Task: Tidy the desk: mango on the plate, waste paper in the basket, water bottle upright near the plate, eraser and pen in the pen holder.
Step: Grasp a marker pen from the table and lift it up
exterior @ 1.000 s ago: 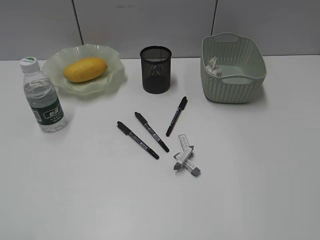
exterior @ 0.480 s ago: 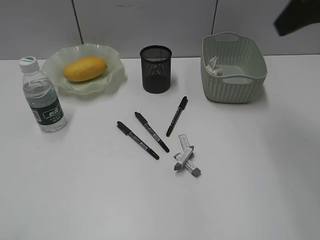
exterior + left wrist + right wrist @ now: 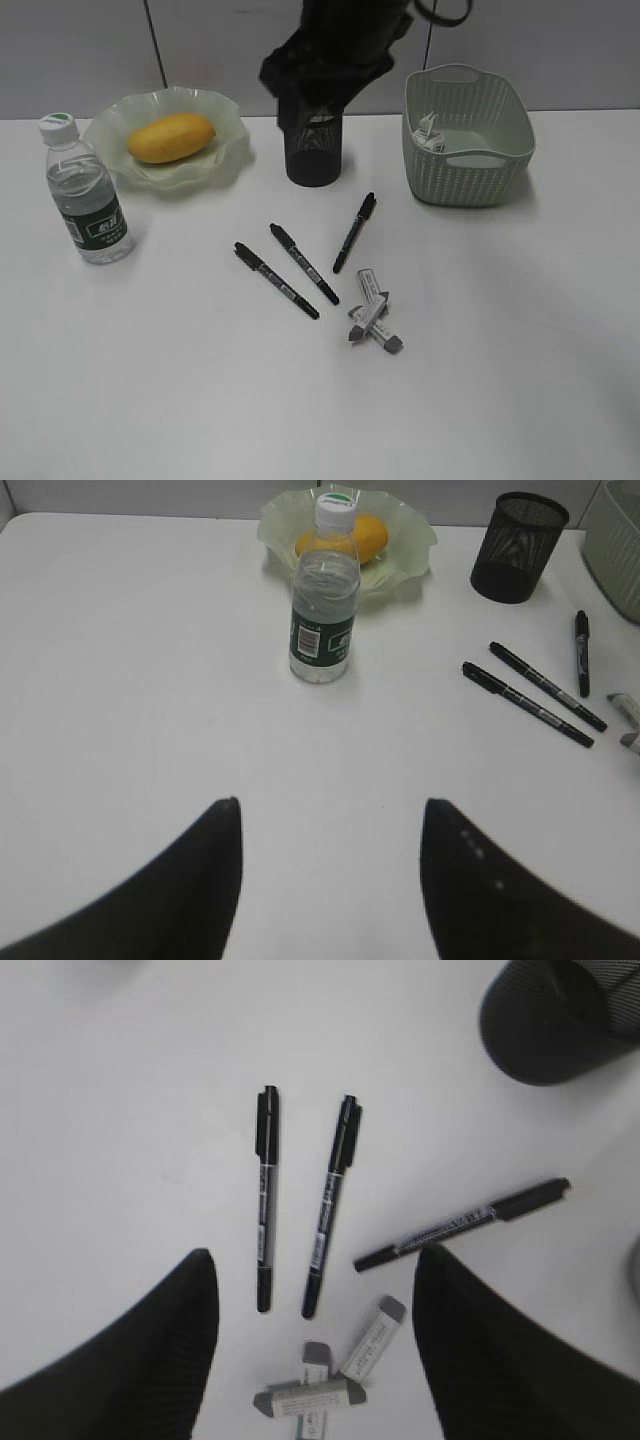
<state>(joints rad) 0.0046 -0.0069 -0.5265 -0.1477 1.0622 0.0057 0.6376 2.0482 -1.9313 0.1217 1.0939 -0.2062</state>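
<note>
The mango (image 3: 171,138) lies on the plate (image 3: 225,160), and the water bottle (image 3: 86,195) stands upright left of it. Waste paper (image 3: 427,132) sits inside the basket (image 3: 466,140). Three pens (image 3: 303,263) and a small pile of erasers (image 3: 372,320) lie on the desk (image 3: 150,380) in front of the pen holder (image 3: 313,155). My right gripper (image 3: 315,1250) hangs open above the pens (image 3: 265,1195) and erasers (image 3: 374,1336), holding nothing. Its arm (image 3: 335,50) shows as a dark blur over the pen holder. My left gripper (image 3: 331,801) is open over bare desk, short of the bottle (image 3: 324,600).
A grey wall runs along the desk's far edge. The basket stands at the back right, the pen holder (image 3: 550,1020) just beyond the pens. White tabletop stretches across the near half of the exterior view.
The right arm has swept in from the upper right and now hangs over the pen holder. No object on the desk has moved.
</note>
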